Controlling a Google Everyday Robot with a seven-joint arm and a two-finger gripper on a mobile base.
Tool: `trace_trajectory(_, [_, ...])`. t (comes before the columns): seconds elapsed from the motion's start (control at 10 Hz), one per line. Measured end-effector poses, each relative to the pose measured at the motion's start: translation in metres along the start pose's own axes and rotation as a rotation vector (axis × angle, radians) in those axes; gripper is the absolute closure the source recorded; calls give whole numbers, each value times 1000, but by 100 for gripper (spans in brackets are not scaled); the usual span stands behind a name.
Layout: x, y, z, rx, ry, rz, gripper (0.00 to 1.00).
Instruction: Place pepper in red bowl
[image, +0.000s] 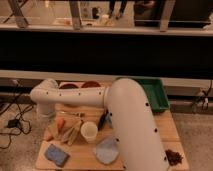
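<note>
Hanging over left edge of wooden counter (165, 127), white arm's gripper (46, 111), just left of slim orange-red pepper (60, 123); open or closed, cannot tell. Small reddish-orange bowl (91, 85) far side, apart.

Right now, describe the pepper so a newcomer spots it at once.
On the wooden table, go to the left end, where the gripper hangs from the white arm. The pepper lies next to it: slim, tapered, orange-red, unlike the round orange fruit nearer the camera and the pale sticks beside it.
</note>
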Motion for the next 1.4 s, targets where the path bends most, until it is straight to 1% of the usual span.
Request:
trace_trajectory(0.2, [13,2,4,2,-6,16,20])
trace_trajectory(0.4, [21,2,7,6,-15,28,20])
trace_trajectory(0.6, [23,-4,16,4,-27,27,20])
trace_trajectory(1.0, [19,-13,36,-11,-43,19,20])
trace_trajectory(1.3, [27,-13,38,-10,-37,29,20])
trace_trajectory(1.4, [35,-10,33,-6,-28,42,20])
